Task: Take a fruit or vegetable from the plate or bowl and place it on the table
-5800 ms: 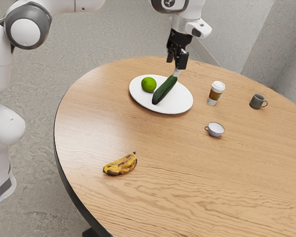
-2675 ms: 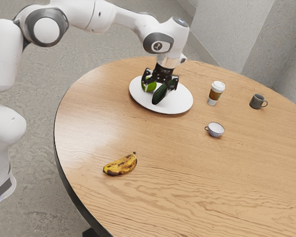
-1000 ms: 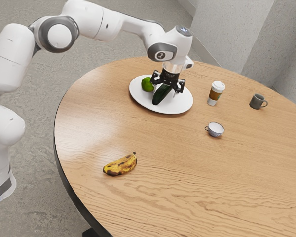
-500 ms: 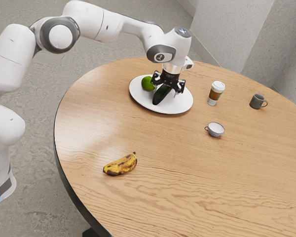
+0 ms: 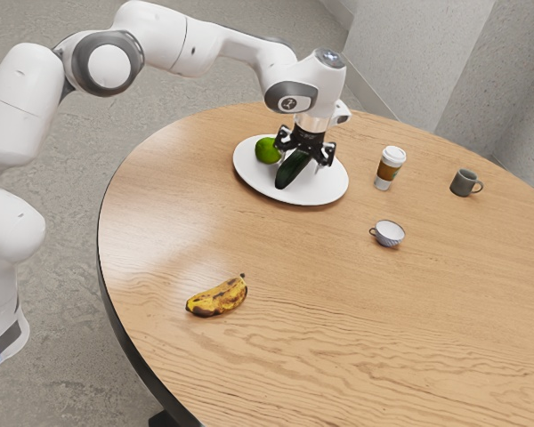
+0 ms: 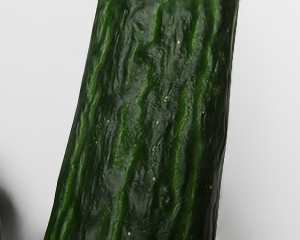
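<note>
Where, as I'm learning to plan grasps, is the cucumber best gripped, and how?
I'd grip the cucumber near mid-length, coming from above, with the tool closing across its width. It lies long and narrow on the plate, so its long sides should suit a two-sided hold; the round green fruit beside it makes a sideways approach riskier.

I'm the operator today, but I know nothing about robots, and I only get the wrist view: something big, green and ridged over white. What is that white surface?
Observer: A plate, with the whole cucumber lying on it.
Operator: Is the robot's hand squeezing the cucumber?
Observer: No, the gripper is open, its fingers on either side of it.
Operator: Any other food, away from the plate?
Observer: Yes, a banana lies directly on the table.
</note>
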